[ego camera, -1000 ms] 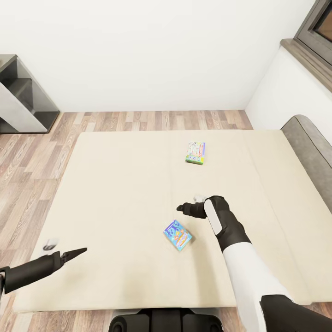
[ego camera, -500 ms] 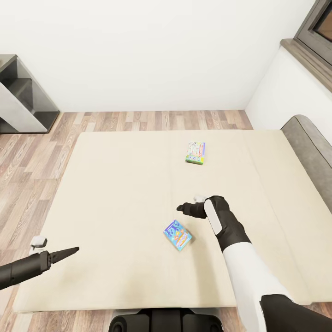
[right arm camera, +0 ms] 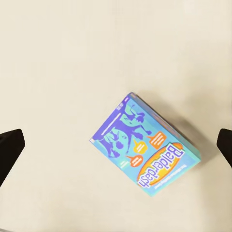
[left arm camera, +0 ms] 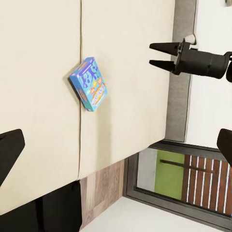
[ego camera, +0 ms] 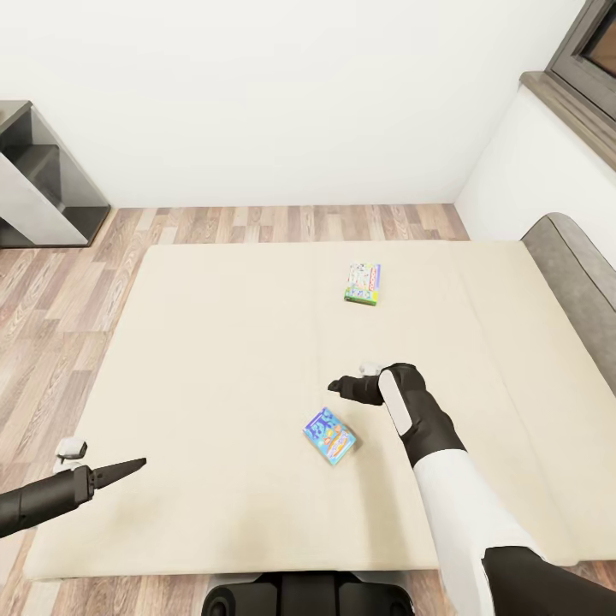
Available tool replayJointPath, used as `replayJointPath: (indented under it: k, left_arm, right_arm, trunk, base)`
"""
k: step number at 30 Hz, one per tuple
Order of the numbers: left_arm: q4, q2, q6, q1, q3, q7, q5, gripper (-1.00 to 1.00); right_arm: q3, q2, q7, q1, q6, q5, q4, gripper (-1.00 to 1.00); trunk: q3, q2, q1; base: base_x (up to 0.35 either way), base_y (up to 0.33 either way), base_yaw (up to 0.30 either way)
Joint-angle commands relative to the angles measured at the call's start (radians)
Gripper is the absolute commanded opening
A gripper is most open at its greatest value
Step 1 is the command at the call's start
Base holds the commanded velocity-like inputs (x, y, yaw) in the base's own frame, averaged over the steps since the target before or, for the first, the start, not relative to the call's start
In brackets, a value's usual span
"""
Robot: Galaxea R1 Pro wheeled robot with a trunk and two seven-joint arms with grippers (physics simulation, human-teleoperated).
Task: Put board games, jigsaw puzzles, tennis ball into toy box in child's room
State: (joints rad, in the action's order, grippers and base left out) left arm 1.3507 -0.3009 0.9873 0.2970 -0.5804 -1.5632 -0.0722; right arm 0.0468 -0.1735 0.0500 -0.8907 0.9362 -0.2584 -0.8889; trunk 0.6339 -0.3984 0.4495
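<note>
With its fingers spread wide and empty above it, the right gripper [ego camera: 335, 387] is best closed across the short sides of the blue board game [right arm camera: 145, 144], judged light, stiff and smooth-faced on the bed [ego camera: 214, 359].

Head cam looks steeply down over the whole bed [ego camera: 214, 359]. Both wrist cams face the same blue board game [right arm camera: 145, 145], right one way closer.

near board game [ego camera: 329, 436] on bed [ego camera: 214, 359], 2nd game [ego camera: 363, 283] farther back, right claw [ego camera: 336, 387] betw. them
</note>
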Motion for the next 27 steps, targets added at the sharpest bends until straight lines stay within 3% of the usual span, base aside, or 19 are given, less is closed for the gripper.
replayJointPath:
  k: [1,27]
  left_arm:
    - [0.001,0.000,0.010,0.001,-0.001,-0.008,-0.008,1.00]
    - [0.001,-0.001,0.008,0.001,-0.003,-0.008,-0.009,1.00]
  right_arm:
    - [0.003,-0.001,0.005,-0.001,0.004,-0.007,-0.001,1.00]
    - [0.002,-0.001,0.005,-0.002,-0.002,-0.007,-0.001,1.00]
  trunk:
    - [0.002,-0.002,0.001]
    - [0.040,-0.002,0.001]
  base:
    - [0.000,0.000,0.021]
    - [0.000,0.000,0.056]
